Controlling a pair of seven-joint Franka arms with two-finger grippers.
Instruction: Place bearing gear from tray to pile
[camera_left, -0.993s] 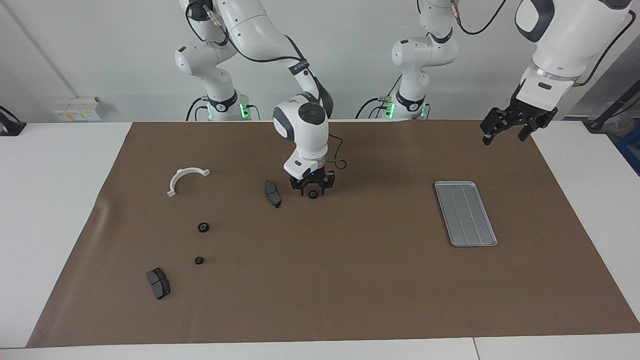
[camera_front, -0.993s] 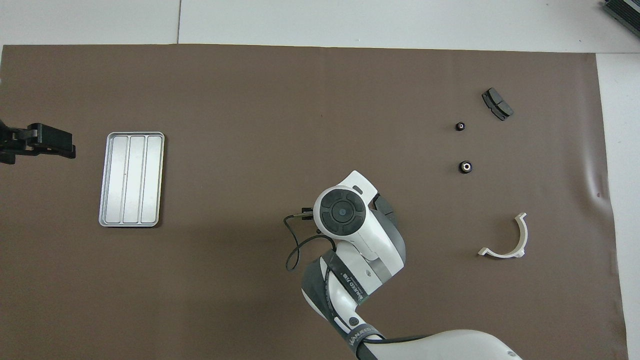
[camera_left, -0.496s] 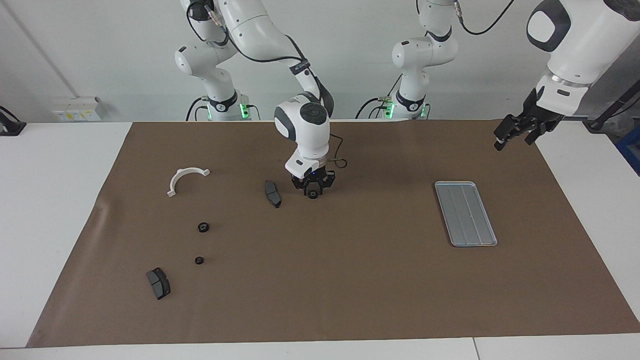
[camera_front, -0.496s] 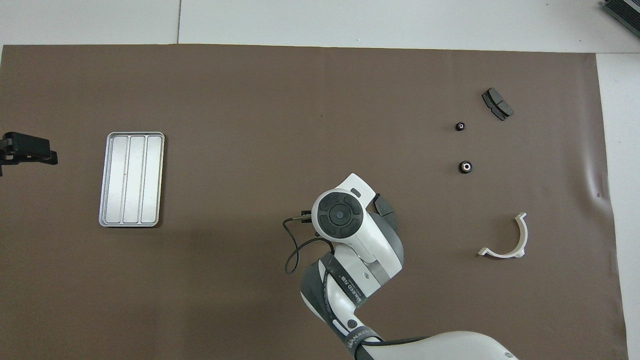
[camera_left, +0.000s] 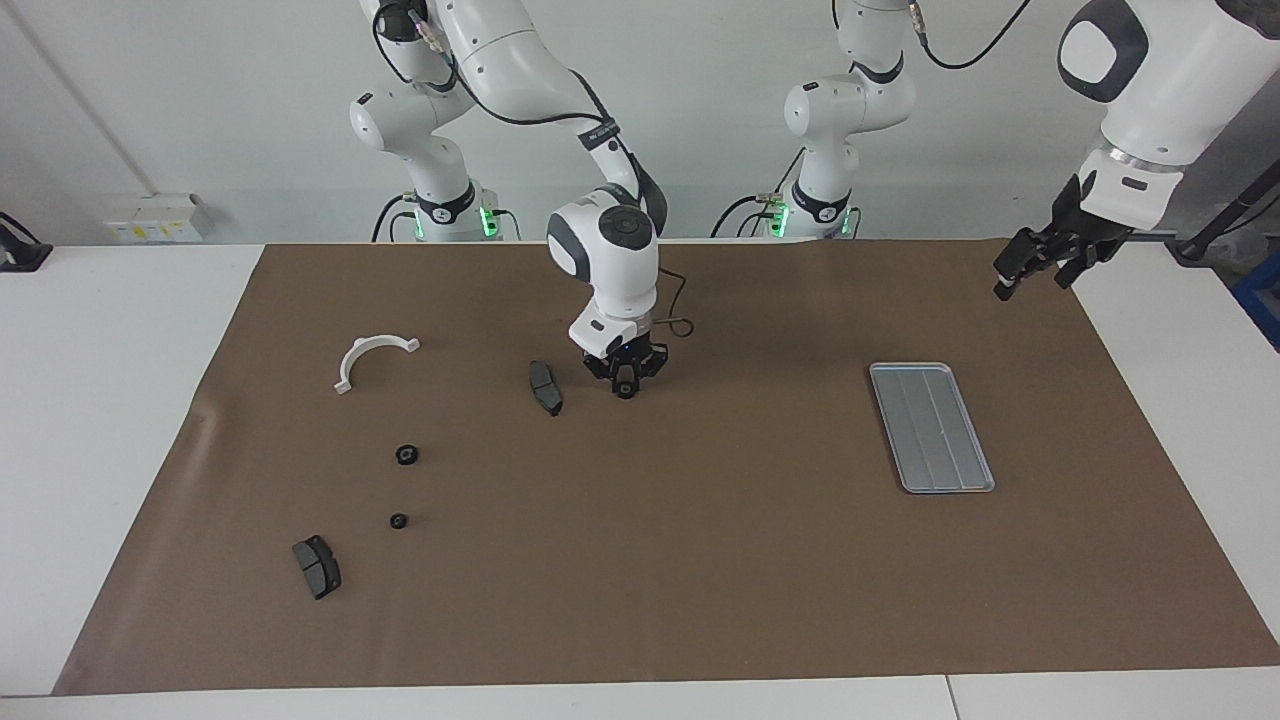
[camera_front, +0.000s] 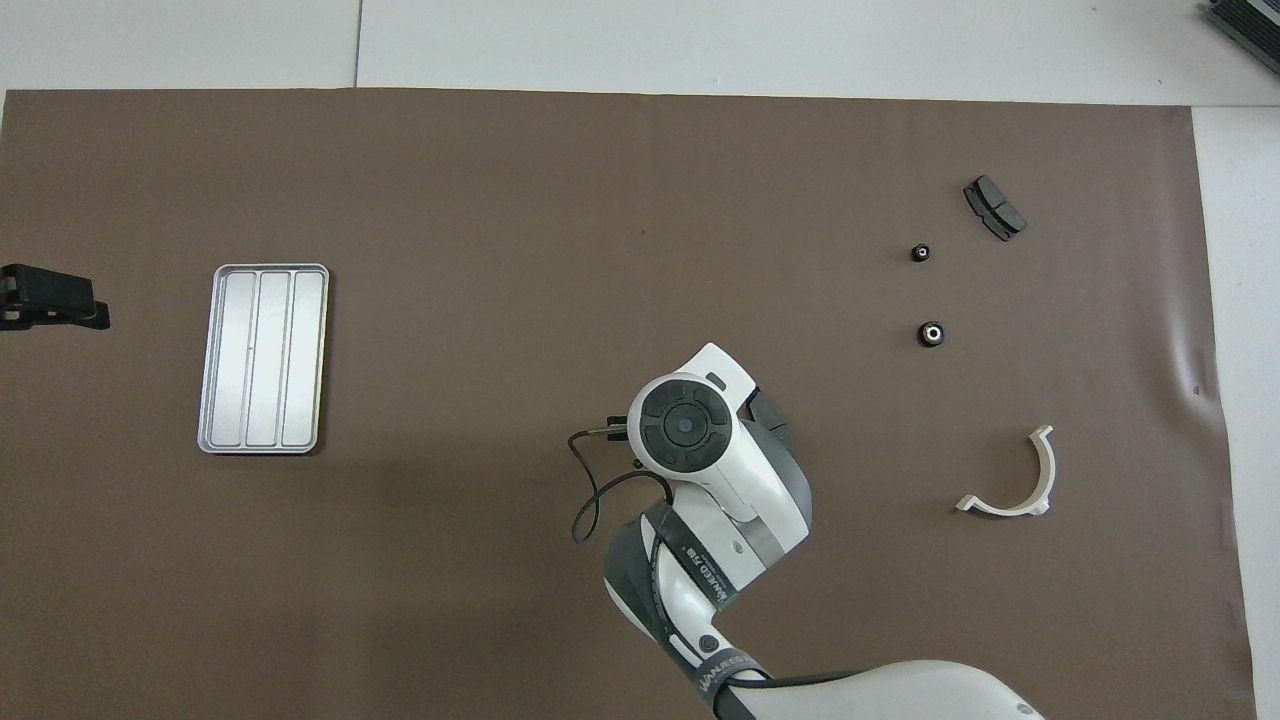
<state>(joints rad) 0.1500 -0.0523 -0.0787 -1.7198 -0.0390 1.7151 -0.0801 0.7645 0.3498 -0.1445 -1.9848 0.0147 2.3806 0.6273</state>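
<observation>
Right gripper (camera_left: 626, 384) is down at the mat (camera_left: 700, 560) near the middle of the surface, its fingers drawn in against a small black bearing gear (camera_left: 626, 390) that sits on the mat between them. Only the facing view shows this contact; in the overhead view the arm's white wrist housing covers both the gripper and the gear. Just beside it, toward the right arm's end, lies a dark brake pad (camera_left: 545, 387), whose edge alone peeks out from under the wrist in the overhead view.

Toward the right arm's end of the surface the pile consists of two loose gears, well apart: the larger gear (camera_front: 931, 334) and, farther from the robots, the smaller gear (camera_front: 919, 253). A second brake pad (camera_front: 994, 208) lies near the smaller one, toward the corner. A white half-ring (camera_front: 1012, 480) lies nearer to the robots than the pile.

Left gripper (camera_left: 1035, 262) waits raised over the mat's edge at the left arm's end, fingers apart and holding nothing; the overhead view shows only its dark tip (camera_front: 52, 297). The tray (camera_left: 931, 427) lies flat near that end, with nothing in it.
</observation>
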